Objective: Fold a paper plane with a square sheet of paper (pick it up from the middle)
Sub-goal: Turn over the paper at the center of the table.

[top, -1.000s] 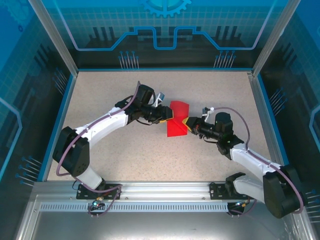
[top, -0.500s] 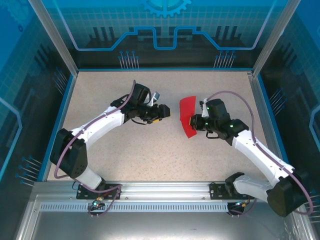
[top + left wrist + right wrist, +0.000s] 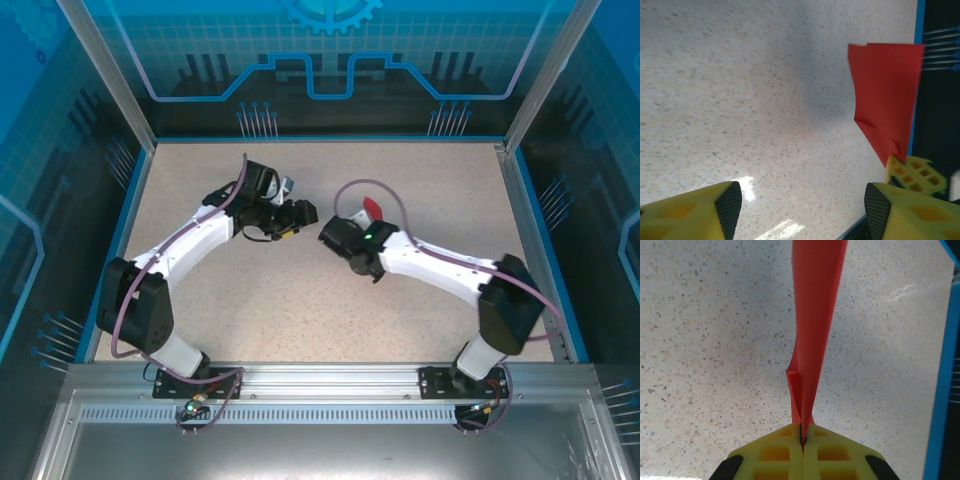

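Paper [image 3: 815, 315] is being held above the middle of the worktop [image 3: 300, 300], clamped in the closed right gripper [image 3: 803, 437]. The left gripper [image 3: 802, 202] is being held apart and empty nearby. Creases are showing, but most folding is being judged undone.

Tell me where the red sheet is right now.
Pinched edge-on in the right claw, the red sheet is held over the middle of the table; from above it shows just right of the left claw.
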`<state>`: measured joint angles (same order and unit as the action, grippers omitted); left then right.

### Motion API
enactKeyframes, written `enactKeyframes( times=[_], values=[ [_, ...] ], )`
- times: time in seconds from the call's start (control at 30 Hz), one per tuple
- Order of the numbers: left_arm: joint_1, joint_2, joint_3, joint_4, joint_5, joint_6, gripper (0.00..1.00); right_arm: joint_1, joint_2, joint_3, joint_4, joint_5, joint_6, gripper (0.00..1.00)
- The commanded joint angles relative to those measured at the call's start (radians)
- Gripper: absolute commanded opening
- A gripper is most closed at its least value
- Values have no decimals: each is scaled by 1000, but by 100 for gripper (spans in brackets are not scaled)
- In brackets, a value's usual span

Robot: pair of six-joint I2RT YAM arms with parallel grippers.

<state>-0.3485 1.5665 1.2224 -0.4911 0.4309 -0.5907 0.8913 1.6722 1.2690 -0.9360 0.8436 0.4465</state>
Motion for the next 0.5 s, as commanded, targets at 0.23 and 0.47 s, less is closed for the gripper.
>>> enactKeyframes(
  times=[0.23, 0.47],
  values=[
    [74, -34, -17, -45, 18, 56, 69, 130, 266, 110, -77, 29, 35, 0],
    [85, -12, -9, -60, 25, 74, 69, 204, 375, 152, -32, -68, 31, 7]
  ],
)
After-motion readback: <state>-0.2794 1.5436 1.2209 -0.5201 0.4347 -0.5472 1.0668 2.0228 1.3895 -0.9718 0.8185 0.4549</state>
